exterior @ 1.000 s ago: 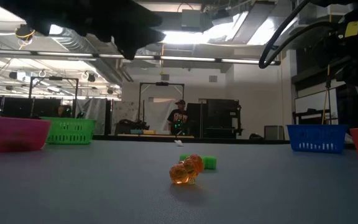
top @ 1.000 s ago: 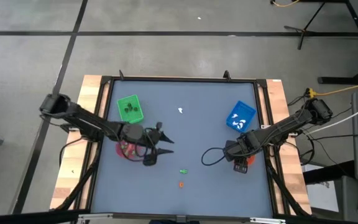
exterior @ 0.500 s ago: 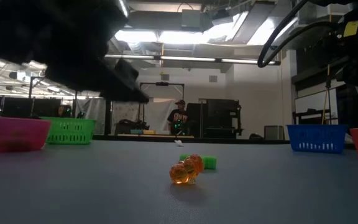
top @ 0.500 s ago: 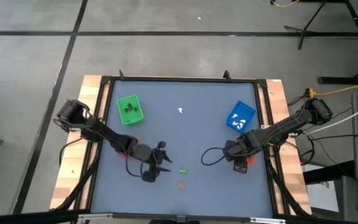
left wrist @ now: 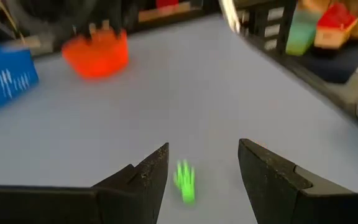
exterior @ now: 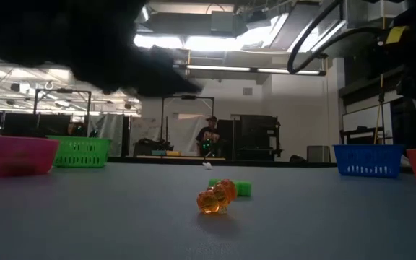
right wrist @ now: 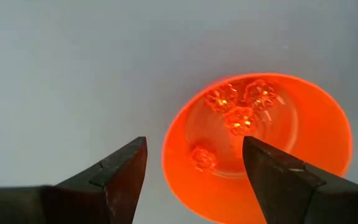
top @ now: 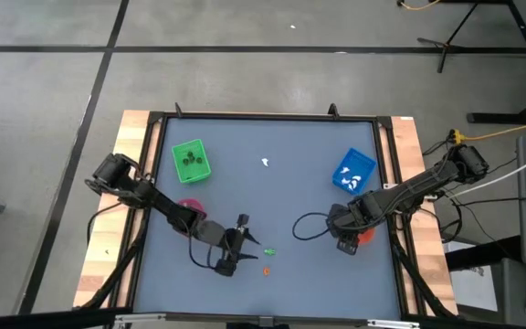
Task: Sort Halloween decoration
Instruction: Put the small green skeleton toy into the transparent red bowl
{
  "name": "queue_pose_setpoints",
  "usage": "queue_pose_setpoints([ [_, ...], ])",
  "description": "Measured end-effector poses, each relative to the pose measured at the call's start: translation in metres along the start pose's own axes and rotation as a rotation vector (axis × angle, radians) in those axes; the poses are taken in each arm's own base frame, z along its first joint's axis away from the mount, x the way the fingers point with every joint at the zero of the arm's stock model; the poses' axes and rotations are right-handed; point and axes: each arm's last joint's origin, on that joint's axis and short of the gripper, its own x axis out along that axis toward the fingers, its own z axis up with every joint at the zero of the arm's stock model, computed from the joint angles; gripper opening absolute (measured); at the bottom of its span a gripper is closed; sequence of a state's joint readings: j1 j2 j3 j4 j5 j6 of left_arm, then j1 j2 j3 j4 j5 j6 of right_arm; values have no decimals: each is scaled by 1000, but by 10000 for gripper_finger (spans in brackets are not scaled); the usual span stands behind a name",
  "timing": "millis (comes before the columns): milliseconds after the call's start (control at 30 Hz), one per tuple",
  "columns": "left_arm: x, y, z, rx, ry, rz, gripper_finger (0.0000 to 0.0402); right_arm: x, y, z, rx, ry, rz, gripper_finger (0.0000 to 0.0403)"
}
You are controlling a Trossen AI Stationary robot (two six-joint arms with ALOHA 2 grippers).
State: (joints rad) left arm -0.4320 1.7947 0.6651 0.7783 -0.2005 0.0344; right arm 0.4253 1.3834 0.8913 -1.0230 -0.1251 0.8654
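A small green figure (left wrist: 185, 180) lies on the grey table, just ahead of the gap of my open left gripper (left wrist: 204, 147). The high view shows that gripper (top: 245, 247) low at the table's near middle, pointing at the green figure (top: 269, 250). An orange figure (top: 266, 270) lies a little nearer (exterior: 217, 197), and a white one (top: 265, 163) lies at the far middle. My right gripper (right wrist: 194, 146) stands open, pointing down above the orange bowl (right wrist: 260, 146), which holds several orange figures.
The green tray (top: 190, 160) stands at the far left, with dark figures in it. The blue tray (top: 354, 172) stands at the far right, with white ones. The pink bowl (top: 190, 205) is half hidden under my left arm. A person stands in the room beyond the table.
My left gripper has left the pink bowl. It has swung toward the table's near edge and to the right, and it has sunk low, nearing the green figure. It has stayed open. The figures on the table have not moved.
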Motion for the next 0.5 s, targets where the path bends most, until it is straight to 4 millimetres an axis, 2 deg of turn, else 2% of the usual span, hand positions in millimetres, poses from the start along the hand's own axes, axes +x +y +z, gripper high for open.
queue_pose_setpoints([
  [100,8,1,20,37,-59,11,178,0,1,0,10,6,22,264],
  [267,19,7,49,-15,-132,62,178,0,3,1,9,0,40,264],
  [333,26,7,51,-13,-119,63,178,0,3,1,10,0,40,264],
  [500,52,1,34,1,-57,60,178,0,3,1,9,0,40,264],
])
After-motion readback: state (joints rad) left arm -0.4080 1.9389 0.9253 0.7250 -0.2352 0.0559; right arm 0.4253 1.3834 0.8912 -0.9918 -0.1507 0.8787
